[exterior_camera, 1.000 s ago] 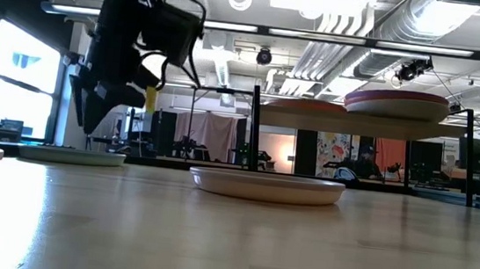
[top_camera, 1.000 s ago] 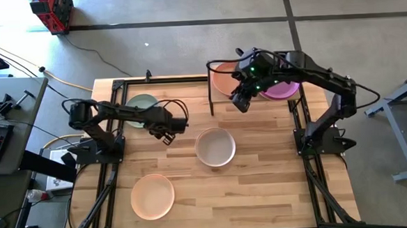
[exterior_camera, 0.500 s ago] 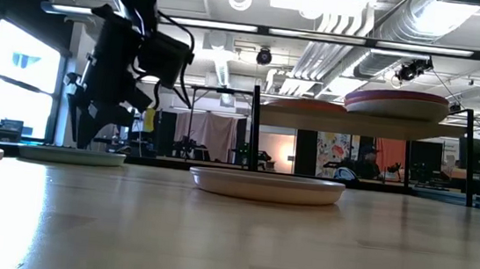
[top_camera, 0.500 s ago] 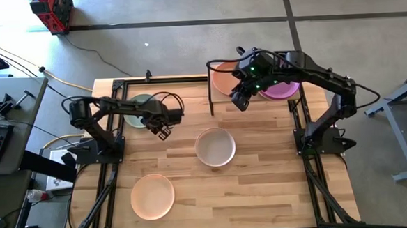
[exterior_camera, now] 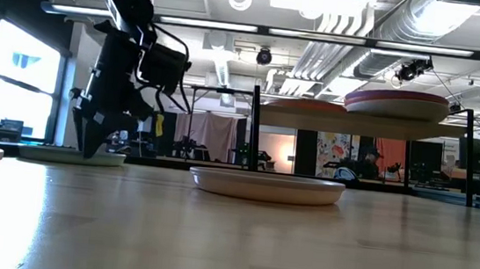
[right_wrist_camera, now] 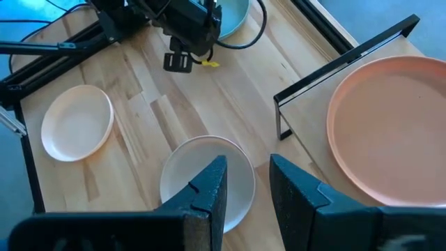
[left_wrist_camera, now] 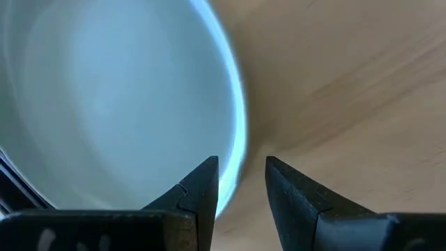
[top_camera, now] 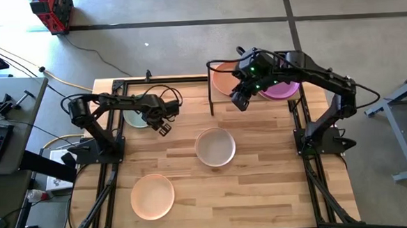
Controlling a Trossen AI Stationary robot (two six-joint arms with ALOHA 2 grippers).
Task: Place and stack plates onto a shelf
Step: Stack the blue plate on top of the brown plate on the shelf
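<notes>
A sage green plate (top_camera: 132,116) lies flat on the table at the far left; it also shows in the low view (exterior_camera: 66,155). My left gripper (top_camera: 161,127) is open and low at the plate's right rim (left_wrist_camera: 235,150). One finger (left_wrist_camera: 202,192) stands over the plate's inside and the other (left_wrist_camera: 289,192) outside it; I see no touch. My right gripper (top_camera: 240,99) is open and empty, hovering in front of the shelf (right_wrist_camera: 310,115). The shelf carries a terracotta plate (top_camera: 221,78) and a purple-topped stack (top_camera: 284,90).
An off-white plate (top_camera: 215,147) lies at the table's middle and a pale peach plate (top_camera: 153,195) near the front left. The shelf's black posts (top_camera: 210,93) stand at the far middle. Bare wood lies between the plates and along the right side.
My left gripper has drawn back toward the table's far left, to the green plate's rim, and has come down close to the tabletop. Its fingers stay apart. The plates have not moved.
</notes>
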